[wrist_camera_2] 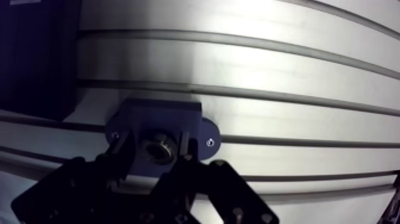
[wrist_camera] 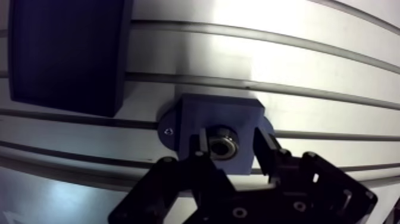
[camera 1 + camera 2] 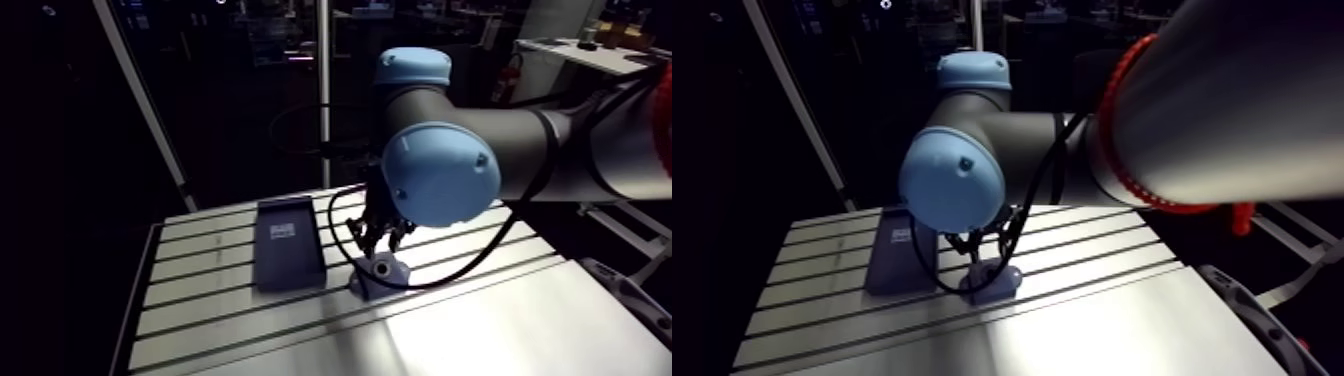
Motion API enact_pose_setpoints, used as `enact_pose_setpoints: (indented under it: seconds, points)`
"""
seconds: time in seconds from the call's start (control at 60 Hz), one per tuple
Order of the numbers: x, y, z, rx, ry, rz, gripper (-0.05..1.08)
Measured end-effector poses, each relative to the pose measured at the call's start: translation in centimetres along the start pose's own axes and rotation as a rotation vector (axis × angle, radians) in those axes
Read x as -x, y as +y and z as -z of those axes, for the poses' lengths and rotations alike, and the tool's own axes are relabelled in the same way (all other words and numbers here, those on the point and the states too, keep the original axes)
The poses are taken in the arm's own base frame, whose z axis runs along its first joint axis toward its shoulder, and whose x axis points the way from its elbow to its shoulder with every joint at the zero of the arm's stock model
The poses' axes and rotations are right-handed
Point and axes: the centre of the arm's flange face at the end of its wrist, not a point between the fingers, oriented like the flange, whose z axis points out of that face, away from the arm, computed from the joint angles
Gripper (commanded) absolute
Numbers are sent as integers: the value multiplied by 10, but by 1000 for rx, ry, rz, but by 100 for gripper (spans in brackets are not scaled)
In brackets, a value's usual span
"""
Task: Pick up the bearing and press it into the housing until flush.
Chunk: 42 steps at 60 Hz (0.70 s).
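1. My claw was open. One of its fingers stood on each side of the bearing. I saw a small gap beside one finger, so I did not think I was squeezing anything.
2. The bearing sat in the round hole of the housing, right between my fingers. I could not tell if its top was level with the block.
3. I thought the bearing would feel hard and stiff, like a little metal ring. It looked shiny, so it would likely be slippery. The best place to hold it seemed to be the outer ring, on two opposite sides.
4. It was a short, round thing with no long side. Its hole pointed straight up from the bench, toward my wrist. I thought a push should go flat on the ring, or it could tip and jam.
5. The housing was a blue block with a rounded ear on each side, resting on the bench. A dark tray lay just beside it.
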Motion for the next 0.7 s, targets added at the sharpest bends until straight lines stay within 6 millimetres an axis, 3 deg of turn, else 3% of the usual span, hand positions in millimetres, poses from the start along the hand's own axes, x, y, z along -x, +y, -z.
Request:
enact_pose_setpoints:
  seconds: [0.283,0.7]
  points:
    - [-4,2,3,4,-11,-25,100]
    - [-8,7,11,-8,-71,-88,100]
